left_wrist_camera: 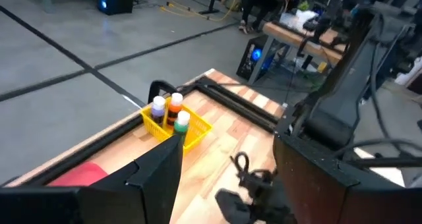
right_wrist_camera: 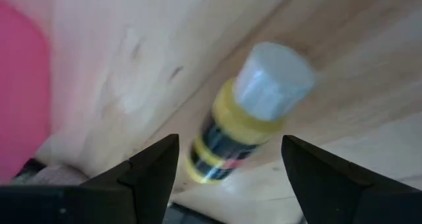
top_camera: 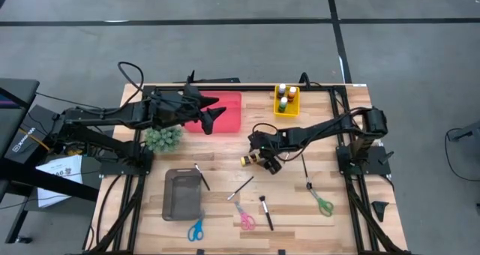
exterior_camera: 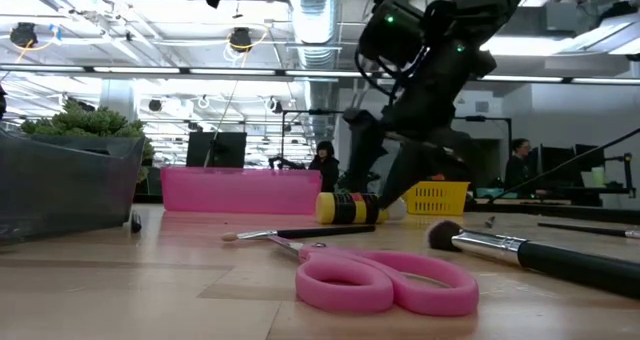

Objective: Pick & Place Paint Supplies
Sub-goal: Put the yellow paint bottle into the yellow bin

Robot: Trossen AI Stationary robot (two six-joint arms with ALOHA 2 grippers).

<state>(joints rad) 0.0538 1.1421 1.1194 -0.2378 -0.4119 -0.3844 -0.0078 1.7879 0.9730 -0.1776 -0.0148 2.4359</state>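
Our right gripper (right_wrist_camera: pixel 227 159), jaws wide, empty, over cylindrical yellow-and-black bottle (right_wrist_camera: pixel 247 115) lying on wooden bench (right_wrist_camera: pixel 132 66); left gripper (top_camera: pixel 214 114) agape at eleven o'clock

You see a bottle (top_camera: pixel 250 160) lying on its side near the middle of the table (top_camera: pixel 225 172), under the right gripper (top_camera: pixel 264 154). From it, a tray (top_camera: pixel 225 112) sits at eleven o'clock with the left gripper (top_camera: pixel 214 115) above it, and a basket (top_camera: pixel 286 103) holding upright bottles (top_camera: pixel 283 96) stands at one o'clock. A bin (top_camera: pixel 182 194) lies at eight o'clock, a plant tuft (top_camera: pixel 163 138) at ten. Brushes (top_camera: pixel 241 187) and scissors (top_camera: pixel 245 217) lie at six, more scissors (top_camera: pixel 321 201) at four.
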